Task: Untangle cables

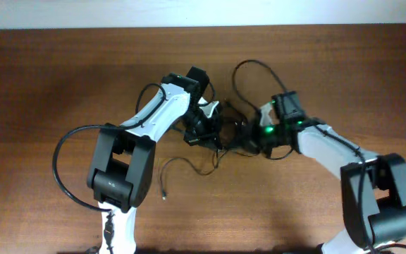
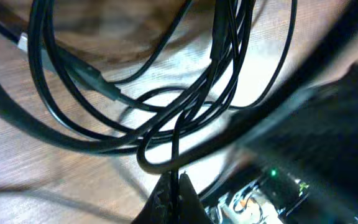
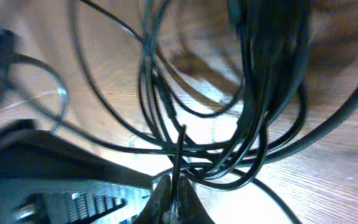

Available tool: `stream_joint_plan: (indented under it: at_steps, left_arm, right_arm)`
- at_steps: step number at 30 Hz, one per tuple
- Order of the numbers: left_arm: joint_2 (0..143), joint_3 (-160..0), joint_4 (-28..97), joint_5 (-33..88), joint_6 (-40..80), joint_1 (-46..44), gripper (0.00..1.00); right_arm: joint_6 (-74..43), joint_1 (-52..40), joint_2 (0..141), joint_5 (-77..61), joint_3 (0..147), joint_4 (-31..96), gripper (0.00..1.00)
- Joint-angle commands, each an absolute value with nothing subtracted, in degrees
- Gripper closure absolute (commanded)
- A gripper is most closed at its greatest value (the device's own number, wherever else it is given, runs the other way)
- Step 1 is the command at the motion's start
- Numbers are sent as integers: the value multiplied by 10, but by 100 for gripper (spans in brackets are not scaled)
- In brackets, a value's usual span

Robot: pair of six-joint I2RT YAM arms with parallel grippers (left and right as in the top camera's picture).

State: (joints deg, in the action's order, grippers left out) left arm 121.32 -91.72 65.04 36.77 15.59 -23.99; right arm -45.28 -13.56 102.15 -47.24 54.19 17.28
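No legible text, labels, brands, numbers or signs anywhere

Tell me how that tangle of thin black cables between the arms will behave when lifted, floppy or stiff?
Probably floppy: the cables hang in slack curved loops. Likely light: the left end effector and right end effector each hold strands by a thin pinch. Apt to snag: strands cross densely, so pulling one would probably drag others.

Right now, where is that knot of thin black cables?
In the overhead view the cables lie in the middle of the table, bunched between the left gripper and the right gripper, each pinching a strand.
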Motion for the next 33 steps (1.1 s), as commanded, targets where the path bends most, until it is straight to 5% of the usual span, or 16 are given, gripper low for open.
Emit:
stream_joint_plan:
  at_steps: [1, 5, 15, 16, 18, 20, 28, 33]
  left_arm:
    - [1215, -920, 670, 387, 83, -236, 100]
    - [1215, -920, 709, 301, 66, -236, 100]
    - [1215, -920, 721, 317, 21, -236, 100]
    - [1215, -920, 717, 322, 21, -236, 100]
    - [1215, -920, 699, 343, 21, -236, 100]
    - [1215, -920, 688, 343, 21, -236, 100]
    - [1215, -920, 676, 340, 11, -236, 100]
    - [1215, -920, 681, 257, 62, -235, 100]
  right_arm:
    - [-402, -80, 987, -549, 547, 170, 96]
    - [-402, -15, 945, -551, 547, 171, 96]
    - [-344, 129, 885, -616, 547, 198, 96]
    - [-332, 130, 885, -617, 547, 214, 94]
    - [-283, 131, 885, -606, 547, 278, 71]
    - [-252, 130, 885, -581, 547, 339, 59]
    - [-223, 76, 886, -516, 546, 431, 40]
    - [-304, -7, 899, -492, 546, 410, 39]
